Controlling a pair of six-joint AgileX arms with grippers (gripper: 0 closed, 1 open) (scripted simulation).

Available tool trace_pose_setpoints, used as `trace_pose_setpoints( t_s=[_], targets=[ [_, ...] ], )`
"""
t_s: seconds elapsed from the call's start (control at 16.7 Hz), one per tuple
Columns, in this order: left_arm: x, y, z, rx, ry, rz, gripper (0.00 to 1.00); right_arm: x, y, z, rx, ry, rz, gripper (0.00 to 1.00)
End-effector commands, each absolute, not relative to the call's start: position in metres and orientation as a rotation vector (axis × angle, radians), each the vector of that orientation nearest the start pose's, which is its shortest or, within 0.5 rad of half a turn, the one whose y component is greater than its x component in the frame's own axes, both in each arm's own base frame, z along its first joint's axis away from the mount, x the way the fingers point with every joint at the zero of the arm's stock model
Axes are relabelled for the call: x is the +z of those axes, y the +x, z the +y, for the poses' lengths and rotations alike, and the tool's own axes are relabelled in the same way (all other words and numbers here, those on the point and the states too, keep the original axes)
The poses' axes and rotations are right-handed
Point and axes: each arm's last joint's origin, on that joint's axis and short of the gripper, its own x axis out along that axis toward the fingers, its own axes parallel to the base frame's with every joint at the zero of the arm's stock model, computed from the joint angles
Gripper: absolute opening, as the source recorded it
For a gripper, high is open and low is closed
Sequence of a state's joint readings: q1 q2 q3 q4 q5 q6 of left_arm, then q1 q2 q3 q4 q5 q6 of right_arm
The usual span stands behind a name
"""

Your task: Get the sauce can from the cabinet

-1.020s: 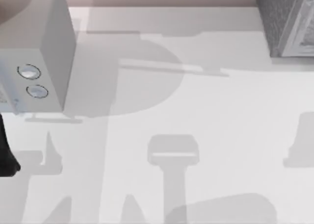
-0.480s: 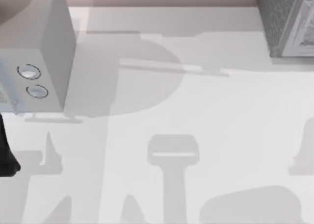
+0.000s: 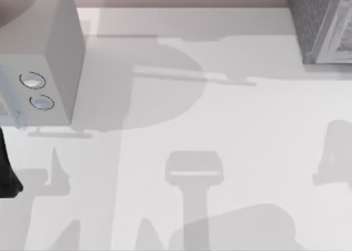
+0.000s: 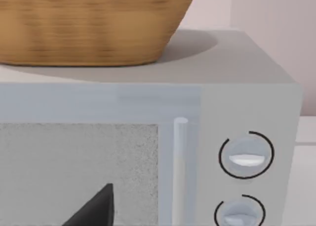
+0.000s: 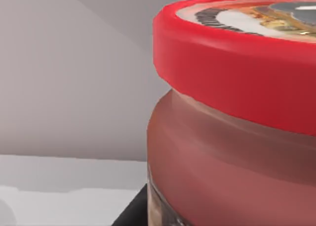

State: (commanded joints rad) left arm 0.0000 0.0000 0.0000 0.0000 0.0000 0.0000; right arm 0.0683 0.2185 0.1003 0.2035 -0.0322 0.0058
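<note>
The cabinet (image 3: 316,20) looks rough, a dark speckled stone-like finish. The pale box with two dials (image 3: 52,48) is smooth and matt, like painted metal. On it, a woven wicker basket (image 4: 94,23). The sauce can (image 5: 237,117) has a glossy red plastic-looking rim.

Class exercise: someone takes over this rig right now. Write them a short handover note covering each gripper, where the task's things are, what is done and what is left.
Right gripper: right against the sauce can, seen close up in the right wrist view; a grasp cannot be confirmed.
Left gripper: parked facing the pale box with two dials, which carries a wicker basket.
Cabinet: at the table's far right corner.
Done: can reached.
Left: confirm the grip and bring the can over the table.
</note>
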Motion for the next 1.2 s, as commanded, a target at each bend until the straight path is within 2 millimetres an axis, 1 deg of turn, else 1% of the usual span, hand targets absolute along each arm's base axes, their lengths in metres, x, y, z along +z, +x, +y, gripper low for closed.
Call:
trace_pose_setpoints(
  t_s=[0.12,0.24,0.36,0.48,0.66,0.84,1.02,1.2],
  targets=[
    [0.16,0.106,-0.001,0.0,0.0,0.0,1.0,0.211,0.13,0.015,0.159,0.003,-0.109,0.0],
    [0.16,0.106,-0.001,0.0,0.0,0.0,1.0,0.221,0.149,0.024,0.225,0.003,-0.114,0.0],
    [0.16,0.106,-0.001,0.0,0.0,0.0,1.0,0.222,0.172,0.037,0.297,0.003,-0.1,0.0],
    [0.16,0.106,-0.001,0.0,0.0,0.0,1.0,0.215,0.198,0.053,0.373,0.002,-0.069,0.0],
    [0.16,0.106,-0.001,0.0,0.0,0.0,1.0,0.188,0.233,0.082,0.484,-0.001,-0.01,0.0],
    [0.16,0.106,-0.001,0.0,0.0,0.0,1.0,0.151,0.257,0.111,0.585,-0.004,0.036,0.0],
    [0.16,0.106,-0.001,0.0,0.0,0.0,1.0,0.117,0.271,0.135,0.67,-0.006,0.047,0.0],
    [0.16,0.106,-0.001,0.0,0.0,0.0,1.0,0.094,0.277,0.153,0.731,-0.004,0.026,0.0]
  ],
)
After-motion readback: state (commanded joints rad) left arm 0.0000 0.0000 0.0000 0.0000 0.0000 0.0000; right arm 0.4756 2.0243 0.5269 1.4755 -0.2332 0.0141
